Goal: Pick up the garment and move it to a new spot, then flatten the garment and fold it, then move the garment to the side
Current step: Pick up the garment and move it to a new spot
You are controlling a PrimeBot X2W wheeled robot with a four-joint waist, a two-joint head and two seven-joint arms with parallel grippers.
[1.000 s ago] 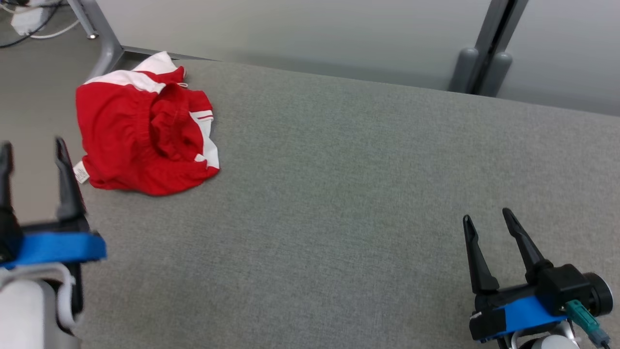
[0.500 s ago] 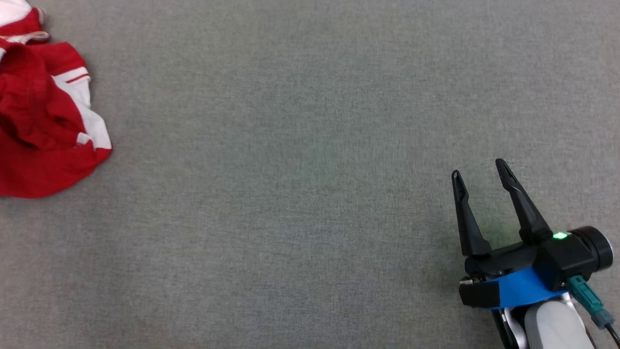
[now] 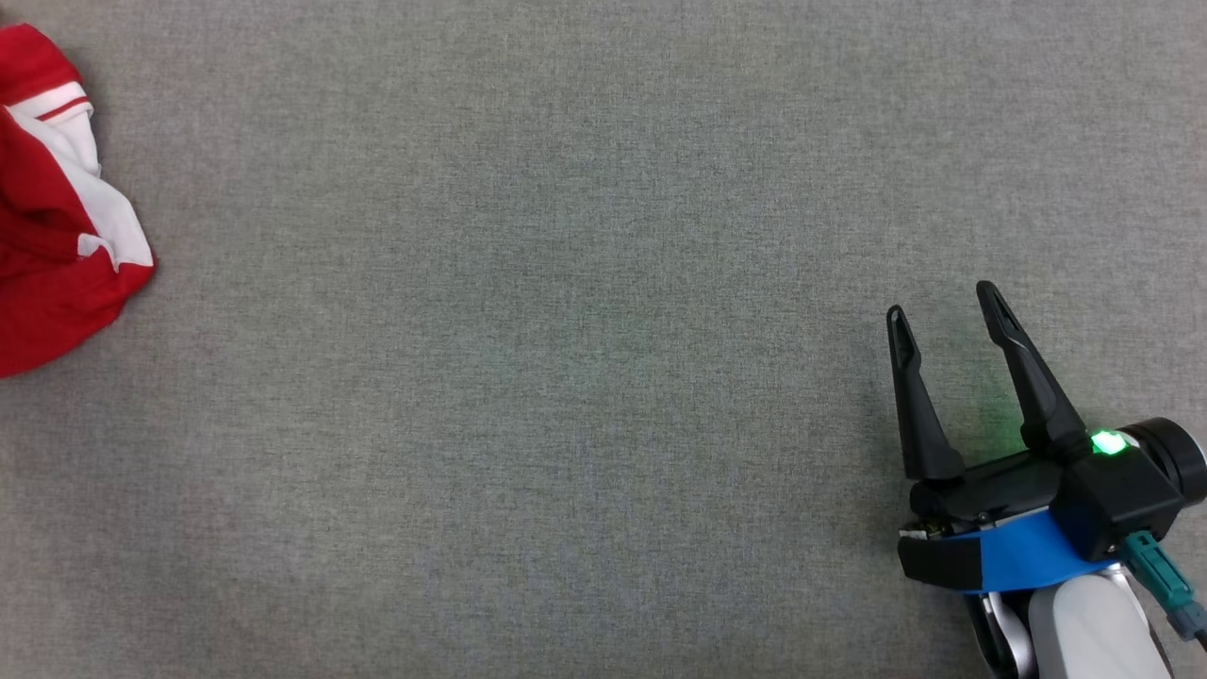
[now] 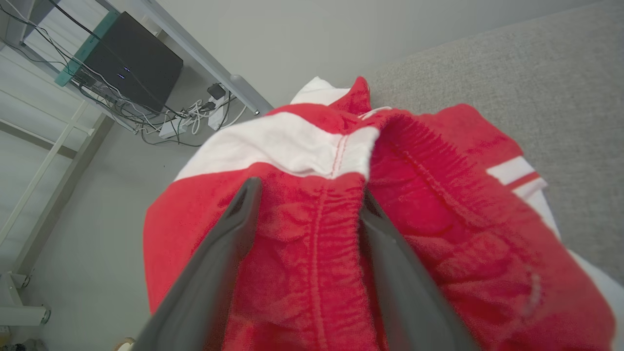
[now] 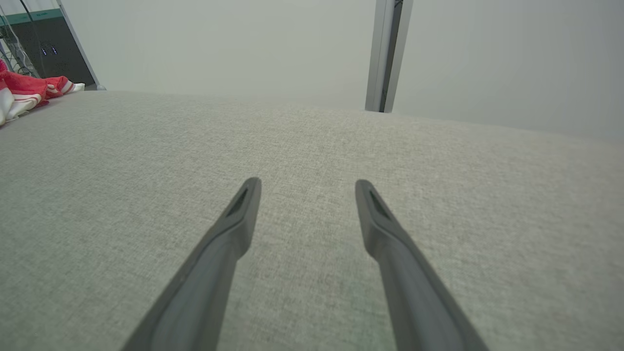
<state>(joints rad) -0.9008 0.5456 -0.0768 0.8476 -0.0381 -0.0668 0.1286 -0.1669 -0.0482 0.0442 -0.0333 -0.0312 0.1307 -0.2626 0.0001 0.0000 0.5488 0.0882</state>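
The garment (image 3: 47,236) is a crumpled red piece with white panels and an elastic waistband, lying at the far left edge of the head view on the grey fabric surface (image 3: 566,330). In the left wrist view my left gripper (image 4: 308,190) is open, its two fingers spread right over the red waistband folds of the garment (image 4: 438,195). I cannot tell whether the fingertips touch the cloth. My right gripper (image 3: 941,302) stands open at the lower right, nothing between its fingers, far from the garment. The right wrist view shows the right gripper (image 5: 307,184) over bare fabric, with the garment (image 5: 29,90) far off at the left.
The garment lies near the surface's left edge, with floor below. Beyond it are a black box (image 4: 126,61) with tangled cables and a white power strip (image 4: 170,129). A metal post (image 5: 387,53) stands past the far edge.
The head camera has swung down and right, so the garment slid to the picture's left edge and the left gripper left it. The right gripper sits lower.
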